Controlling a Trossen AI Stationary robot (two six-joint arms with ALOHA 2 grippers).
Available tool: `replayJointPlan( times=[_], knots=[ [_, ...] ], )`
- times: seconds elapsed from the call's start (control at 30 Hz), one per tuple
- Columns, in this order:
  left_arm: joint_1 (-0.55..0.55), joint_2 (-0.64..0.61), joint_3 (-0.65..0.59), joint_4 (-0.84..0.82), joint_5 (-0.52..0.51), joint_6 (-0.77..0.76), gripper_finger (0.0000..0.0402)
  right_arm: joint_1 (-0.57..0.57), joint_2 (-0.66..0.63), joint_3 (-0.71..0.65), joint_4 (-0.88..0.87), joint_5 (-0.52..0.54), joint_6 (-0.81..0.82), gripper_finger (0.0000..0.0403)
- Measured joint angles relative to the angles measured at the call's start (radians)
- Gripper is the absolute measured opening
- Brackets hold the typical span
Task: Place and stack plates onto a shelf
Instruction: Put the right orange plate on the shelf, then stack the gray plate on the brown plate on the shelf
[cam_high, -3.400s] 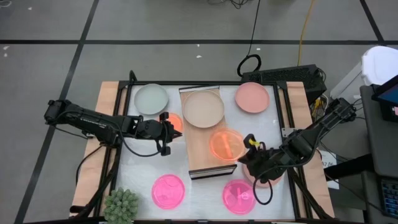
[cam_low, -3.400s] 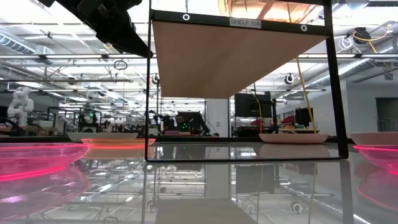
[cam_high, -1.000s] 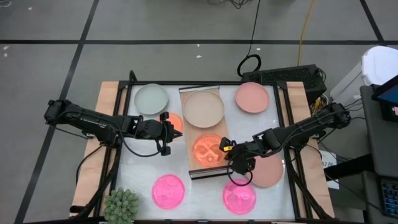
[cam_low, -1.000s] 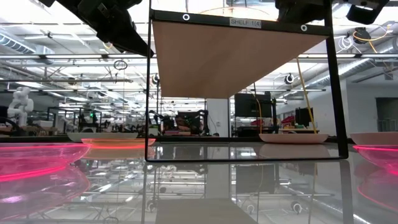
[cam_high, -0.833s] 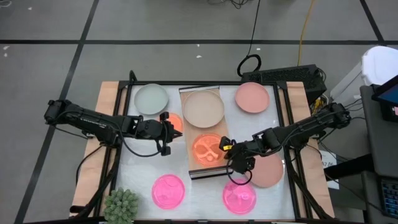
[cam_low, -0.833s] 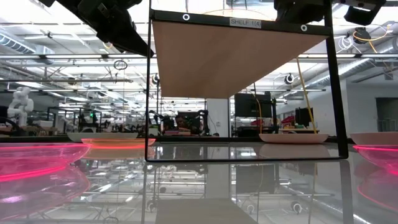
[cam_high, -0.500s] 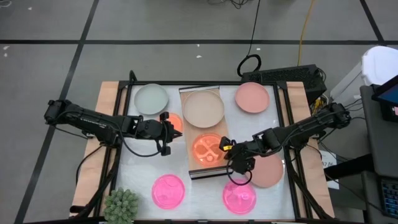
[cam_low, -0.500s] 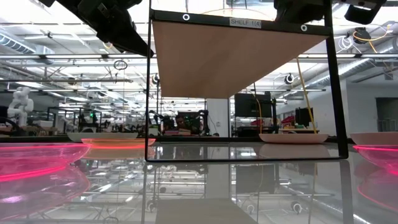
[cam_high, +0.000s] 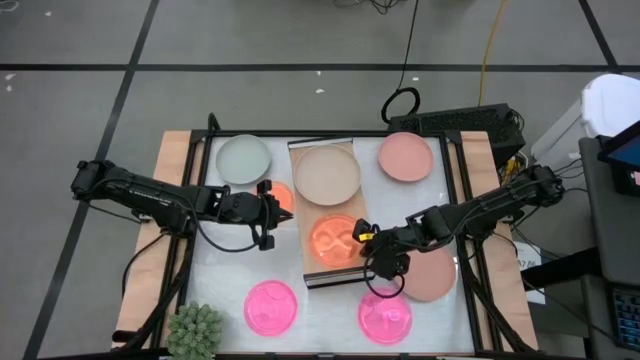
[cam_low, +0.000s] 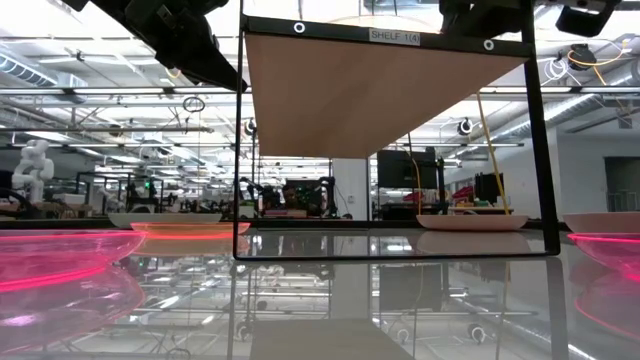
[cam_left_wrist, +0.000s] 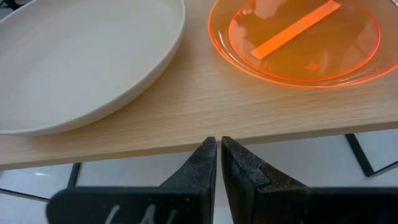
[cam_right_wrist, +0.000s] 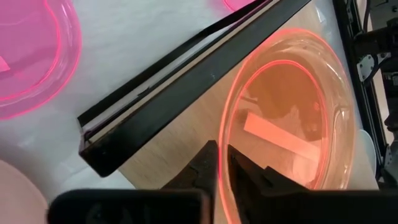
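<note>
**Right gripper at the orange plate's rim: set-down on the shelf**

Pinched the right-hand rim of the orange plate, one dark finger inside the lip and one outside, fingers drawn close together. Could not be told for certain from the wrist view whether the bite was firm or loose.

Found the plate lying flat on the near half of the shelf, just near of the beige plate at the far end. Looked to be close beside it but apart, not overlapping.

Judged the placing all but done, with only the release left. Called for these moves:

- Parting the fingers squarely off the lip.
- Rising straight up before any swing to the right, so that the inner finger did not hook the rim.
- Taking care not to drag so light a plate toward the shelf's right edge or its dark near end.
- Steering clear on the way out of the salmon plate and the hot pink plate, both near and right on the table.

Kept the left gripper waiting at the shelf's left side, above a second orange plate on the table. Showed its fingers pressed together on nothing.
</note>
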Motion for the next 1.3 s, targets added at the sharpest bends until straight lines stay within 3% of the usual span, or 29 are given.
replayJointPlan(
  times=[0.4, 0.8, 1.13, 1.3],
  knots=[
    [0.0, 0.0, 0.0, 0.0, 0.0, 0.002, 0.0031, 0.001, -0.068, 0.0, 0.011, 0.002, 0.065, 0.0098],
    [0.0, 0.0, 0.0, -0.002, 0.0, 0.006, 0.0031, 0.037, -0.154, 0.0, -0.004, 0.003, 0.296, 0.0105],
    [0.0, 0.0, 0.0, -0.025, 0.0, 0.002, 0.0031, 0.116, -0.227, 0.0, -0.038, 0.246, 0.57, 0.0096],
    [0.0, 0.0, 0.0, -0.047, -0.001, 0.002, 0.0031, 0.133, -0.258, 0.0, -0.052, 0.265, 0.668, 0.0095]
  ],
)
